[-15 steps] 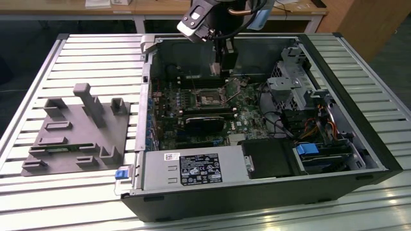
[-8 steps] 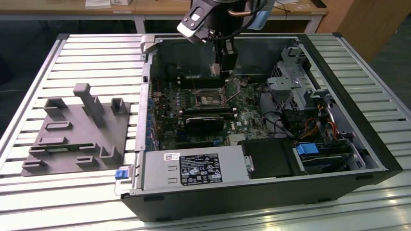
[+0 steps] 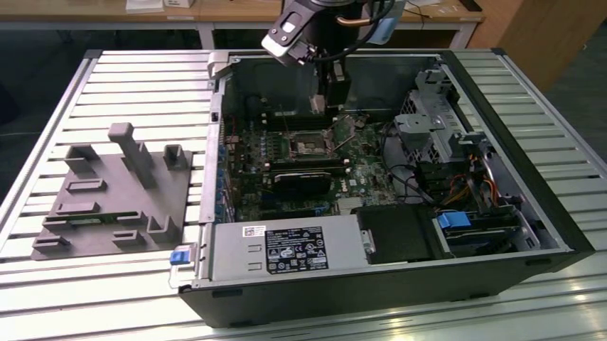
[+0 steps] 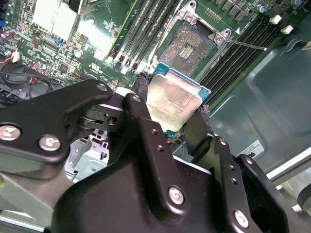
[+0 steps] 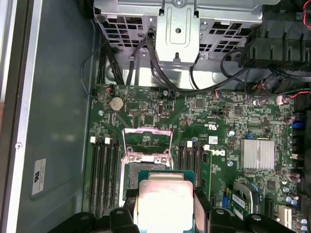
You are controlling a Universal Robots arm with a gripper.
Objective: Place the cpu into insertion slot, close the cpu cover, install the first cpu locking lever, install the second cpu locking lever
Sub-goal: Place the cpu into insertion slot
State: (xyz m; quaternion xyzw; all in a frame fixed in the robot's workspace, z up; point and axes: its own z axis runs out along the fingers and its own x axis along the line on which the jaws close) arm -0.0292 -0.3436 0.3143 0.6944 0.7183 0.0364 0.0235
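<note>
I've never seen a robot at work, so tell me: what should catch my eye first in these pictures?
First, the gripper, shut on the cpu, a silver-grey square chip held above the green board in both wrist views. Just beyond it lies the insertion slot, with the cpu cover standing open. In the exterior view, the arm reaches down into an open computer case lying on a slatted table.

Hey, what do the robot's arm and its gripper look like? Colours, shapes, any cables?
The matte black gripper is built of chunky jointed links fastened with round silver screws. Its two fingers are narrow black bars with small holes. In the exterior view, the dark arm carries a silver-grey block at its wrist, with a dark cable curving beside it.
</note>
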